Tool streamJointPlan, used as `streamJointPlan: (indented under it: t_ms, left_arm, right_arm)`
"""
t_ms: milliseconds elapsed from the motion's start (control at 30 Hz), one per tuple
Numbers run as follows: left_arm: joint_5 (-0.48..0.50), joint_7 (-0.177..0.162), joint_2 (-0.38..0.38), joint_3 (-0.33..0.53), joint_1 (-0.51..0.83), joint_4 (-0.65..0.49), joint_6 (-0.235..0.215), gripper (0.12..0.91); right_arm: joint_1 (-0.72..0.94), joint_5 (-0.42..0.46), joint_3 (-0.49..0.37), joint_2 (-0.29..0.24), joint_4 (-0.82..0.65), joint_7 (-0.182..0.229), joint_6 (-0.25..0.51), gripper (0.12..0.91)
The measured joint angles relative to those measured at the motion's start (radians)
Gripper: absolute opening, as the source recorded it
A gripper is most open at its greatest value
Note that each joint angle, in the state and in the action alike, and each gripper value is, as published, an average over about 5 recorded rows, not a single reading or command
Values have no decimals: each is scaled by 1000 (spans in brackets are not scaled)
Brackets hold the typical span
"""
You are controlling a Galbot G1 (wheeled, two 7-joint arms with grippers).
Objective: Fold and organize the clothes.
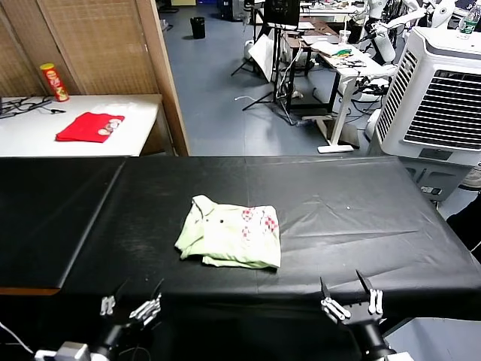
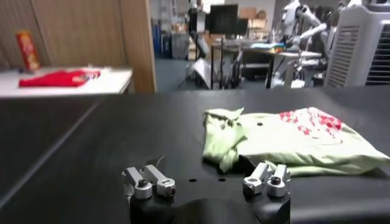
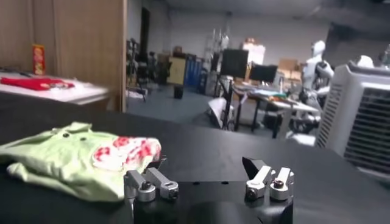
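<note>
Centrally on a black table (image 1: 361,195): a pale green short-sleeved shirt (image 1: 229,233), folded into a compact wrinkled bundle, red-pink checkered print facing up toward its right side. Left claw (image 1: 132,301) at the table's near edge, low and to the left of the shirt, fingers spread open, holding nothing. Right claw (image 1: 348,297) at the near edge too, to the right of the shirt, likewise spread open and empty, clear of the cloth. Farther back left, on a white side table (image 1: 135,124): a bright red garment (image 1: 90,126) and a red can (image 1: 54,82).
</note>
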State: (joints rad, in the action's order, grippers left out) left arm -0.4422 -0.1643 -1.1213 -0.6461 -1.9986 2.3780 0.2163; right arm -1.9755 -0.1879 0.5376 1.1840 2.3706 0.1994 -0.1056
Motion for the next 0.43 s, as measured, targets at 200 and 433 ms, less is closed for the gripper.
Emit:
streamJointPlan:
  t_ms: [200,433]
  left_arm:
    - [-24,-2,4,-37,-57,52,27,798]
    - [-30,-2,0,-46,-75,83,35,798]
  right_arm:
    - [-45,-40,-9,16,34,46,-50,798]
    - [-56,-39,-9,17,41,45,-51,798]
